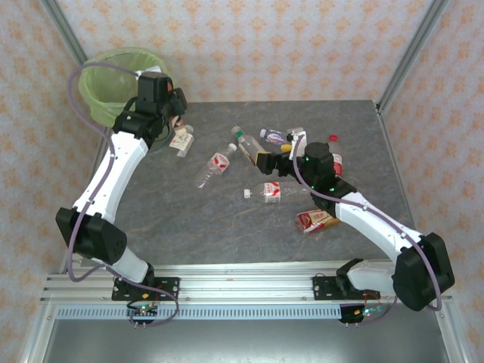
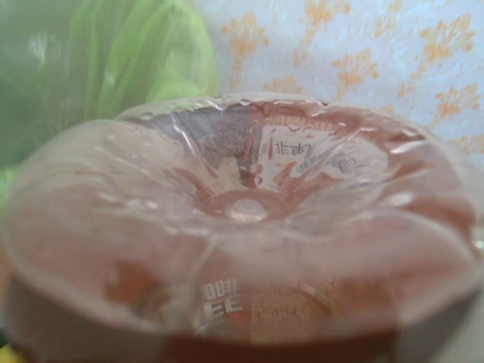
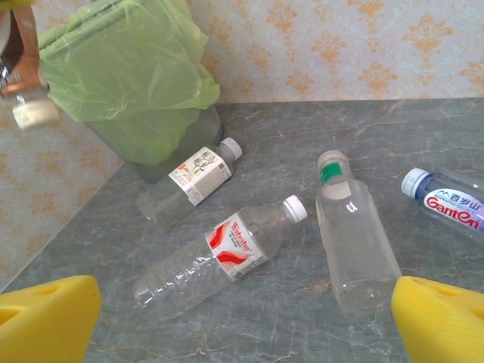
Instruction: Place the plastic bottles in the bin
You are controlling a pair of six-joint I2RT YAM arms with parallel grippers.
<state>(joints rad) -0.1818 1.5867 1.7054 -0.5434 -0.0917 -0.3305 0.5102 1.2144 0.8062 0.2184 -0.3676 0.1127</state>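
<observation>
Top camera looks down from behind; both wrist cameras face the bin [image 3: 125, 72].

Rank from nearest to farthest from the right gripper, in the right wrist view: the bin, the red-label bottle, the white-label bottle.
1. Red-label bottle, centre, ahead of the right gripper.
2. White-label bottle, near the bin.
3. Bin, far left.

We see bare table [image 1: 174, 227] open along the near left; scattered bottles [image 1: 219, 160] crowd the middle and right, and the bin [image 1: 94, 94] blocks the far left corner.
</observation>
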